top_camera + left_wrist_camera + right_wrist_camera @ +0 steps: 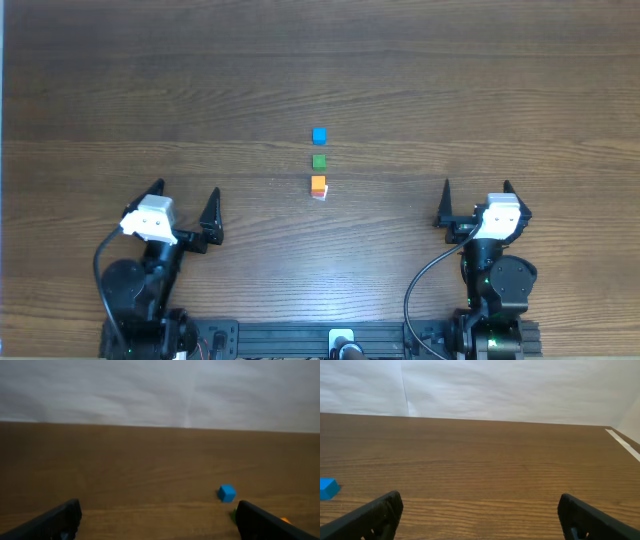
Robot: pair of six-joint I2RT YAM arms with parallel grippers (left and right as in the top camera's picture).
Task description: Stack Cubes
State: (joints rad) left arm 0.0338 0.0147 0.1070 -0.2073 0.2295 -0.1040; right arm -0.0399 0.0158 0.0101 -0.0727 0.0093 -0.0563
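We count three cubes, one of each colour: a green cube (pixel 319 161) in the middle, a blue cube (pixel 319 136) just beyond it on the side away from the arm bases, and an orange cube (pixel 318 184) just on its near side. None of them touches the green cube, and narrow strips of table show in the gaps. A pale sliver shows at the orange cube's near edge, and we cannot tell what it is. Each cube is as wide as it is long, so no single one has a long axis. All three sit square to the wood grain, and the row they form runs straight away from the bases with the green cube at its centre. The blue and green cubes rest flat on the one brown wooden table (pixel 480 80), the orange one on top of something reddish and pale. There are two grippers. The left gripper (pixel 183 197) sits well to the left of the green cube and a little nearer the bases, its two fingers spread wide with nothing between them. The right gripper (pixel 476 195) sits well to the right of the green cube, its fingers likewise parted and empty. From the left wrist we see the blue cube (pixel 226 493), and from the right wrist the blue cube (pixel 327 488) again.
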